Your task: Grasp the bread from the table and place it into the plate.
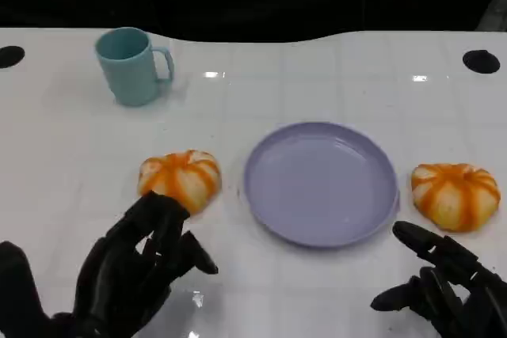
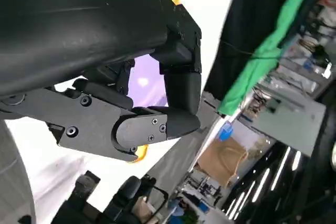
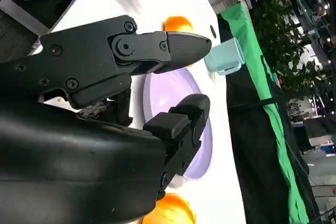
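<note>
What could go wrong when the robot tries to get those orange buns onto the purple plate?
The left robot hand hovers just short of the left bun; a poor grip might shove it sideways or squash it. The bun lies close to the plate, so a push could nudge the plate. The right robot hand must reach the right bun near the table's edge.

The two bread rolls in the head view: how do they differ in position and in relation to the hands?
The left bread roll lies left of the purple plate, with the left hand right at its near edge, partly covering it. The right bread roll lies right of the plate, and the right hand sits nearer the camera, clear of it. Both are orange-and-white striped, rest on the white table, and neither is held.
</note>
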Motion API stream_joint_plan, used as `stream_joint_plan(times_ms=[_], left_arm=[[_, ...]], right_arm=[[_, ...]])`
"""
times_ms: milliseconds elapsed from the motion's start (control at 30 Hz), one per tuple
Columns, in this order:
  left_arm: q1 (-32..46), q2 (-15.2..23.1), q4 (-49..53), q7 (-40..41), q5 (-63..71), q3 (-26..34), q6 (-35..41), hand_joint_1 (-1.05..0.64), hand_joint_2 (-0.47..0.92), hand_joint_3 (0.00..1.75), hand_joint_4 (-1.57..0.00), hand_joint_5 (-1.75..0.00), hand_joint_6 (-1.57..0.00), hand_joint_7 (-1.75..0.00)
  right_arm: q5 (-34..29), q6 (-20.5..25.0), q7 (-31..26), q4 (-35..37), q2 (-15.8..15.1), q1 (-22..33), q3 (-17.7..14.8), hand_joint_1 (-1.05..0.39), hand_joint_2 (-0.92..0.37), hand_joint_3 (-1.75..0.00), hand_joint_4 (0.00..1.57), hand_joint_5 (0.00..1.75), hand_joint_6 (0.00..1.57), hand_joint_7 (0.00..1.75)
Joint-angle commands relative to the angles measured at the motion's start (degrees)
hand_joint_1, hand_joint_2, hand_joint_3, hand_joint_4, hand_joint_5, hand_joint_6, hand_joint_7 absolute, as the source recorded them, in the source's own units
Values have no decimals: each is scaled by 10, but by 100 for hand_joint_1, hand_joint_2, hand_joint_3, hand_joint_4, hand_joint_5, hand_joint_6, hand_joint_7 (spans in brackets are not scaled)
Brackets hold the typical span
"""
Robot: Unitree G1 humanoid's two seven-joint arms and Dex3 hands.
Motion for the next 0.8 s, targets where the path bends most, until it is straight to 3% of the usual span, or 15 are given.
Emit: stream_joint_plan(times_ms=[33,67,133,200,400,433,500,533,600,800], left_arm=[[-5,9,11,-14,10,0,-26,-50,92,51,-67,-175,-45,-171],[-8,12,17,-20,24,-4,-46,-51,92,49,-66,-175,-45,-169],[-18,31,29,-29,82,-18,-116,-56,92,47,-63,-167,-52,-142],[-22,36,38,-33,105,-23,-148,-57,92,48,-63,-162,-55,-131],[-24,37,51,-35,109,-27,-169,-57,92,48,-63,-161,-56,-126],[-32,50,56,-34,143,-31,-208,-56,92,46,-60,-156,-53,-120],[-51,85,61,-10,246,-44,-297,-51,92,30,-50,-124,-50,-72],[-56,94,64,-2,274,-47,-324,-50,92,27,-47,-116,-49,-62],[-59,96,74,5,289,-49,-344,-49,92,23,-46,-110,-49,-53],[-62,99,88,13,293,-53,-365,-49,92,22,-46,-108,-51,-49]], right_arm=[[-1,2,-6,-10,-4,4,-2,-77,-92,-29,76,105,104,24],[-4,2,-9,-12,-3,5,-1,-77,-92,-29,76,105,104,24],[-5,-7,-9,-8,0,4,0,-76,-92,-30,76,105,104,24],[-5,-10,-8,-6,1,4,0,-76,-92,-30,75,105,104,24],[-6,-10,-7,-6,2,4,-1,-76,-92,-30,75,105,104,24],[-5,-7,-6,-7,2,4,0,-76,-92,-30,75,105,103,24],[-3,-8,-1,-3,0,1,-1,-76,-92,-31,75,105,102,23],[-3,-9,0,-2,0,1,-1,-75,-92,-31,75,104,102,23],[-3,-10,1,-1,0,0,-1,-75,-92,-31,74,104,102,23],[-3,-10,2,-1,1,0,-2,-75,-92,-31,74,104,102,23]])
